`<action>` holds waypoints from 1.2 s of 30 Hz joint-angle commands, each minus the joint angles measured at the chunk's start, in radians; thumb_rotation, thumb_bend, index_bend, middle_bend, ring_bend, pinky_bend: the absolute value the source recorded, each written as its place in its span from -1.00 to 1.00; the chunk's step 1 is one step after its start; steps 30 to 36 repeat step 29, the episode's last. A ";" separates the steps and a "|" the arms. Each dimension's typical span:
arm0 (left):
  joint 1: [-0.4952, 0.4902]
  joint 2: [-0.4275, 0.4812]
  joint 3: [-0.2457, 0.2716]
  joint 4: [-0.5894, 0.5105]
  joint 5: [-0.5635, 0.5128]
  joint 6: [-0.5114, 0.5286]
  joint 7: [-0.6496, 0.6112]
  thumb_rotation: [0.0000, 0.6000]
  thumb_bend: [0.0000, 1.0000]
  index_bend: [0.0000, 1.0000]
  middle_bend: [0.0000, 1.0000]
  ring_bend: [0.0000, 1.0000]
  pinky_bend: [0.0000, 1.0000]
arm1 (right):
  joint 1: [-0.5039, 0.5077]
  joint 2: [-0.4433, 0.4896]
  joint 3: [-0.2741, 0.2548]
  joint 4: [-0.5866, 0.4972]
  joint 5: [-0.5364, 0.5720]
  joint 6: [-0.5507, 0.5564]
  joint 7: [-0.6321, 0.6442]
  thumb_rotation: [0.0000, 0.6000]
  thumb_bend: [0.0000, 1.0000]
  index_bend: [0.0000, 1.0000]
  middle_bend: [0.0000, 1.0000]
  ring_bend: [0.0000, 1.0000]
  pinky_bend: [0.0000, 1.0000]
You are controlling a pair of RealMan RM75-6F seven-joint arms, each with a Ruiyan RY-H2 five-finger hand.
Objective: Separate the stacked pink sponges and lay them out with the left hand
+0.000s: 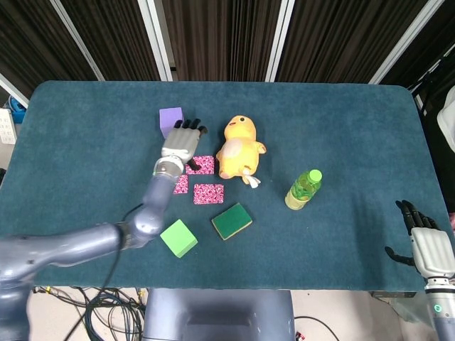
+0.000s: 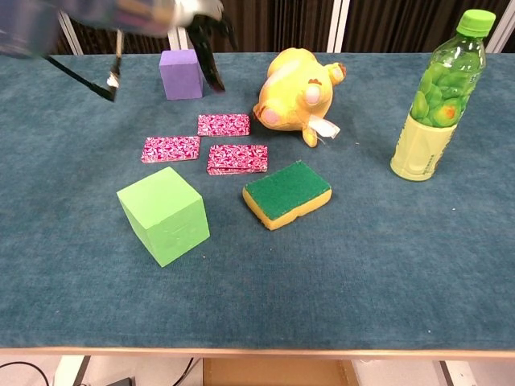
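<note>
Three pink sponges lying flat and apart on the counter, none stacked. Judged light, soft, compressible; best pinched across the short edges. Left hand raised above them, fingers spread, holding nothing. Right hand at the counter's near right corner, open, empty. Also present: one duck toy, one bottle, one green sponge, two cubes.

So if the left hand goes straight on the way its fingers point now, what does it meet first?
Probably nothing: the left hand points to the far table edge, passing between the purple block and the yellow duck toy. Height is unclear.
</note>
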 commanded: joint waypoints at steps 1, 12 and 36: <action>0.264 0.346 0.039 -0.384 0.363 0.075 -0.224 1.00 -0.69 -0.55 -0.80 -1.00 -1.00 | 0.000 -0.002 0.004 -0.001 0.011 0.000 -0.011 1.00 -0.63 -0.99 -0.85 -0.68 -0.57; 0.713 0.655 0.183 -0.600 0.910 0.227 -0.693 1.00 -0.69 -0.57 -0.81 -1.00 -1.00 | -0.001 -0.015 0.014 0.001 0.030 0.011 -0.050 1.00 -0.63 -0.99 -0.85 -0.68 -0.57; 1.023 0.547 0.410 -0.298 1.349 0.536 -1.136 1.00 -0.69 -0.57 -0.81 -1.00 -1.00 | -0.013 -0.035 0.023 0.028 -0.031 0.094 -0.028 1.00 -0.63 -0.99 -0.86 -0.68 -0.57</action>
